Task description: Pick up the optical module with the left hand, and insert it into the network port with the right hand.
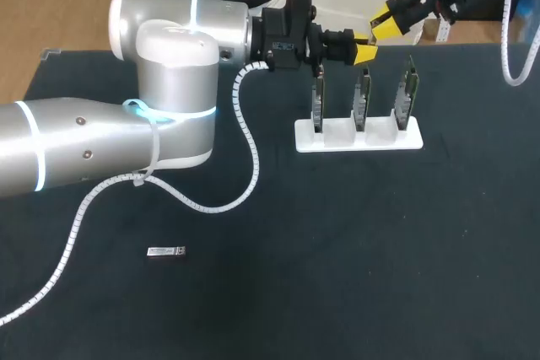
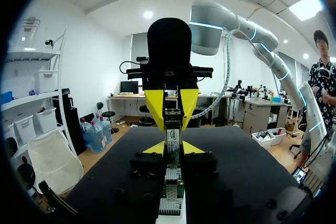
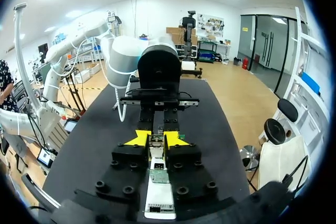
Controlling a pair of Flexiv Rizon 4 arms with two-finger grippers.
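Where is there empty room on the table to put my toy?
Best spot: the bare dark table between the white stand and the near edge, right of the little silver module. It's crowded at the back, where the left claw and right claw grip a second module above the stand, and on the left, under the left arm and its cable.

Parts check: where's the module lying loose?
Head view, left side: module lies flat on the table near the left arm's cable, far from the rack.
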